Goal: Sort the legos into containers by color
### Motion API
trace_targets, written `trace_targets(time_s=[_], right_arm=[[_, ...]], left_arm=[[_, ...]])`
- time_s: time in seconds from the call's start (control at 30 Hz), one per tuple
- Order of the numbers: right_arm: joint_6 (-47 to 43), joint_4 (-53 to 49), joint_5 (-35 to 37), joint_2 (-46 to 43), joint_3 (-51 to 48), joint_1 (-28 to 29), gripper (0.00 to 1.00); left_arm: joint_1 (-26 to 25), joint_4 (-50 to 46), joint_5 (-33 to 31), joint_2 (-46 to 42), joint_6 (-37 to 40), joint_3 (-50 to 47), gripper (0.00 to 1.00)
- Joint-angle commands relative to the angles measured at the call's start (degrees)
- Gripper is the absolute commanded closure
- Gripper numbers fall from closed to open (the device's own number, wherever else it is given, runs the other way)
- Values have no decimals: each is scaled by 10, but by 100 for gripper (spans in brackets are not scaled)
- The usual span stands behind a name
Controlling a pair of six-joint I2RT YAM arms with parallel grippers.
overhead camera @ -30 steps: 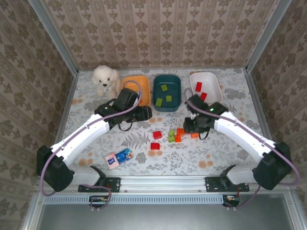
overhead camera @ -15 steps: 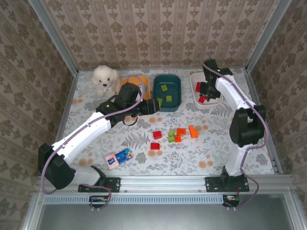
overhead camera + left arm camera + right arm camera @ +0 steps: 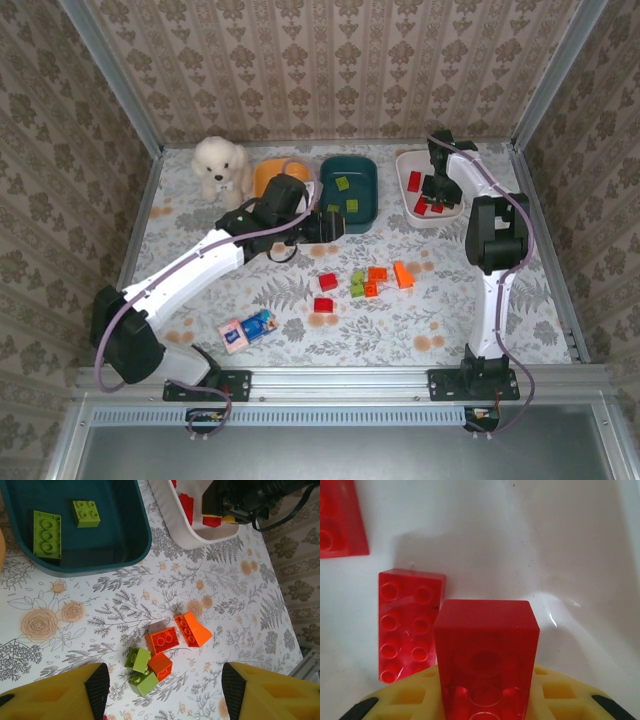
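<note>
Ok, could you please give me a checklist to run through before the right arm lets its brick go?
1. Right gripper shut on the red brick: ok.
2. Brick is over the white tub: ok.
3. Colour matches; the lying bricks in that tub are red: ok.
4. Bare tub floor beside them for landing: ok.
5. Brick's height above the floor: cannot tell.
6. Left gripper open, empty, away near the teal tub: ok.
</note>
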Motion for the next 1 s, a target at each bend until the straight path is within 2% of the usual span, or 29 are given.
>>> trace_targets(time_s=[0.0,0.13,0.2,0.3,0.47,0.53,0.67,0.8,0.97], right_arm=[[-5,-20,4,10,19,-7,66],[-7,-18,-4,15,24,-9,57],[-7,-24,-7,14,34,-9,46],[-8,-24,-12,-10,47,-6,36],[-11,-14,-18,-92,58,4,33],[-1,6,-28,-152,27,9,33],[27,75,-47,-317,-131,31,33],[54,109,-52,-512,-320,62,32],[77,42,-87,-723,-467,91,30]], left_arm=[[-8,-8,7,14,26,26,36],[-17,-16,8,30,39,38,36],[-20,-19,12,38,44,45,36],[-25,-24,18,50,55,57,35],[-45,-39,30,83,92,90,34],[-57,-54,29,106,107,111,32],[-81,-68,30,165,106,152,28],[-99,-69,26,233,46,198,27],[-125,-96,17,332,-54,294,27]])
